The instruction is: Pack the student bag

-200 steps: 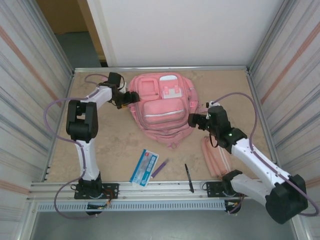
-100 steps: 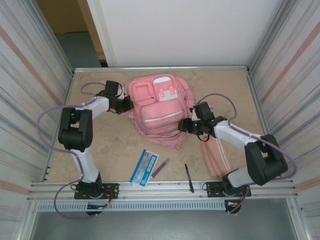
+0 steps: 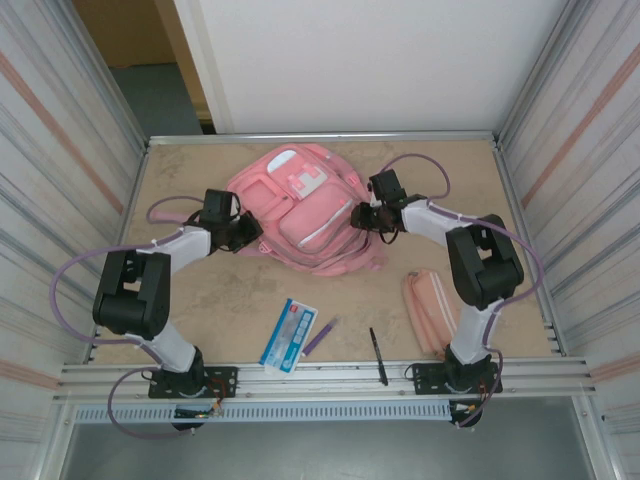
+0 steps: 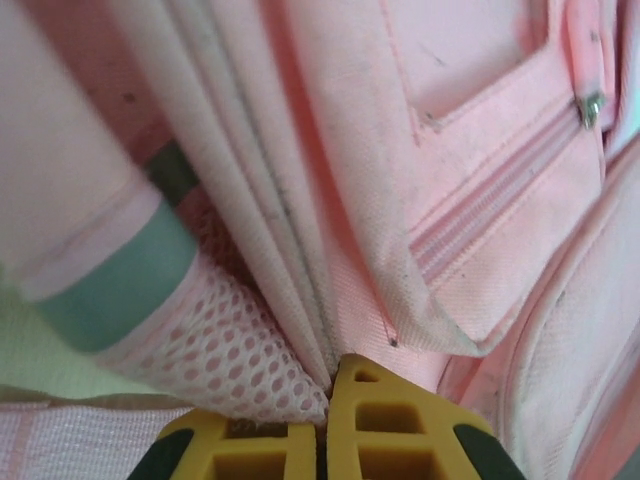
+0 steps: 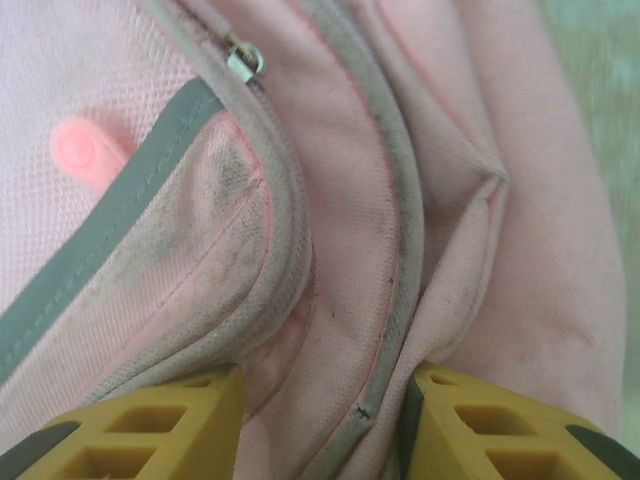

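The student bag (image 3: pixel 300 205), a large pink backpack with zip front pockets and a white patch, lies tilted in the middle of the table. My left gripper (image 3: pixel 250 232) is at its left side. In the left wrist view that gripper (image 4: pixel 325 415) is shut on the student bag (image 4: pixel 470 230), pinching mesh and a fabric fold between the yellow fingers (image 4: pixel 395 420). My right gripper (image 3: pixel 362 218) is at the bag's right edge. In the right wrist view a thick piped fold of the bag (image 5: pixel 350 250) fills the gap of that gripper (image 5: pixel 320 400), which is still part open.
A slim pink pencil case (image 3: pixel 432 310) lies at the near right. A blue and white packet (image 3: pixel 288 335), a purple pen (image 3: pixel 319 337) and a black pen (image 3: pixel 377 356) lie by the front rail. Corrugated walls stand on both sides.
The left gripper has closed on the bag's side. The bag has turned and shifted to the left. The right arm has come down to the bag's right edge.
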You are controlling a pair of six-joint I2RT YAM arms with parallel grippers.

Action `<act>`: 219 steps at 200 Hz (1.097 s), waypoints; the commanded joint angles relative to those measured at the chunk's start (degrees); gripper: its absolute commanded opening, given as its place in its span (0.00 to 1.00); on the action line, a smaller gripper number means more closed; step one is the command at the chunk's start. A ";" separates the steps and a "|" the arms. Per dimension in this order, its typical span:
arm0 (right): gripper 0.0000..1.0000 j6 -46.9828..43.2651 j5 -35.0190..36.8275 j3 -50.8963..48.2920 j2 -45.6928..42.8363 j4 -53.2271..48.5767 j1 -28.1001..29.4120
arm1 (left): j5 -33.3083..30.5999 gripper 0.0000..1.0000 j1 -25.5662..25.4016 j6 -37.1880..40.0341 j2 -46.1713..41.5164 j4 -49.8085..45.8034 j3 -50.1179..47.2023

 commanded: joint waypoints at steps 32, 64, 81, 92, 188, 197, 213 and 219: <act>0.48 -3.01 -5.80 13.46 9.66 3.94 -3.54 | -2.19 0.00 -5.56 -6.78 -8.35 -0.90 -8.65; 0.59 -3.27 -5.13 9.23 2.98 4.63 -3.60 | -2.97 0.05 -6.65 -10.41 -10.66 2.35 -12.04; 0.60 -2.70 -3.76 3.91 -3.04 5.82 -3.55 | -3.77 0.05 -6.65 -11.99 -11.41 3.10 -13.16; 0.62 -2.24 -2.59 0.26 -7.28 6.37 -3.15 | -4.83 0.04 -6.65 -12.39 -11.62 2.80 -13.25; 0.60 -2.55 3.39 -23.01 -26.14 2.13 21.15 | -7.57 0.00 -6.56 -17.32 -18.74 -1.95 -13.00; 0.58 -1.66 2.70 -23.36 -24.90 3.77 22.12 | -7.52 0.00 -6.64 -18.09 -19.62 -2.42 -13.10; 0.55 -0.91 4.48 -22.84 -21.61 5.70 22.56 | -7.87 0.00 -6.65 -20.34 -20.56 -3.48 -13.64; 0.54 -0.76 5.06 -22.04 -20.08 5.94 22.49 | -7.87 0.00 -6.65 -21.22 -20.70 -4.07 -13.71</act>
